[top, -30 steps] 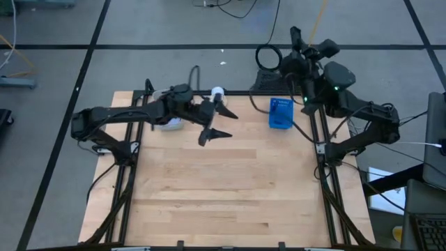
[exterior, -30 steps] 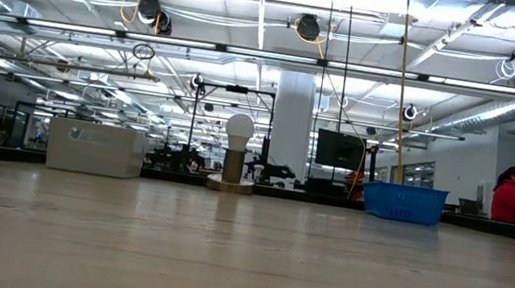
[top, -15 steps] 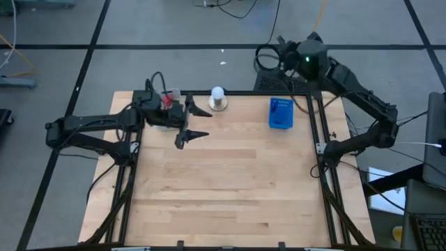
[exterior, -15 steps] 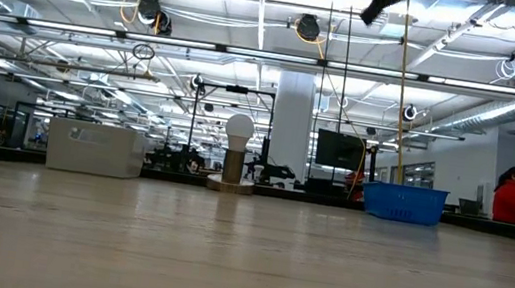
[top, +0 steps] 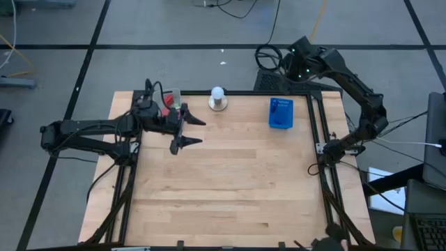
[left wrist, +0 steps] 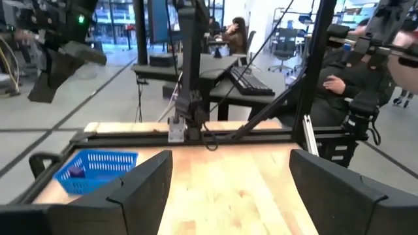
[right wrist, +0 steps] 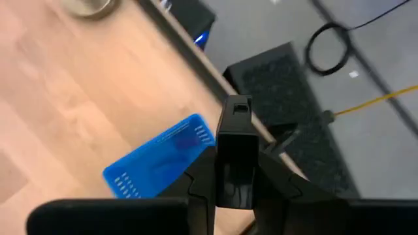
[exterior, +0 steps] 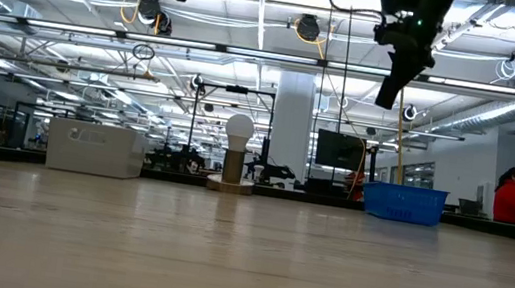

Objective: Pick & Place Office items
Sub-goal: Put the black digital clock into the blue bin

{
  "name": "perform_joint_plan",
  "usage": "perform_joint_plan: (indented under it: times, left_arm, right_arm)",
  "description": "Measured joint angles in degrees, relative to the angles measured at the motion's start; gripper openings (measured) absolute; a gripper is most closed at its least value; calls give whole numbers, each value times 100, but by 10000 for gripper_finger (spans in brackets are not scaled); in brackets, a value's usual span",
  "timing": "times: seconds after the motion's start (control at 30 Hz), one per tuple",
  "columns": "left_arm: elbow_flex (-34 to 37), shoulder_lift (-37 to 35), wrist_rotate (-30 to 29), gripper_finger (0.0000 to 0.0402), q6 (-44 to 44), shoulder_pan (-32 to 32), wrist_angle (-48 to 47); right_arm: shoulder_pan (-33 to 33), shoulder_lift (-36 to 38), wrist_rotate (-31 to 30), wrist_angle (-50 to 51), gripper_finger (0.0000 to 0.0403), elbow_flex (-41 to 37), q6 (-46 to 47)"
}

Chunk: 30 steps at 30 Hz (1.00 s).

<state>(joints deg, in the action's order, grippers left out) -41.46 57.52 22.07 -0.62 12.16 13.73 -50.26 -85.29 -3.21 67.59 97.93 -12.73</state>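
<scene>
Jaws spread on left gripper point(top: 182, 131) near table point(top: 230, 188) far edge; right gripper point(right wrist: 234, 147) pressed together, off-table.

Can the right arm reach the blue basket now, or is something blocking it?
Probably yes: the right gripper, shut, hangs just beyond the table edge near the blue basket, and nothing lies between them.

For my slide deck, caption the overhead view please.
Left end effector open over the table; right end effector raised beyond the blue tray.
</scene>
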Motion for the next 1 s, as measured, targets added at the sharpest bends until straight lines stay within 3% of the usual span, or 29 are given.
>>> perform_joint_plan:
  times: [0.27, 0.63, 1.0]
  left_arm:
    - [106, 21, -16, 306, -64, -99, -26]
    - [106, 21, -15, 319, 11, -494, -21]
    - [106, 24, -143, 319, 32, -632, -24]
  right_arm:
    - [6, -278, 1071, 584, 53, -1, 18]
    - [10, -276, 1079, 1370, 53, -718, 332]
    - [11, -272, 1079, 513, 53, -2247, 326]
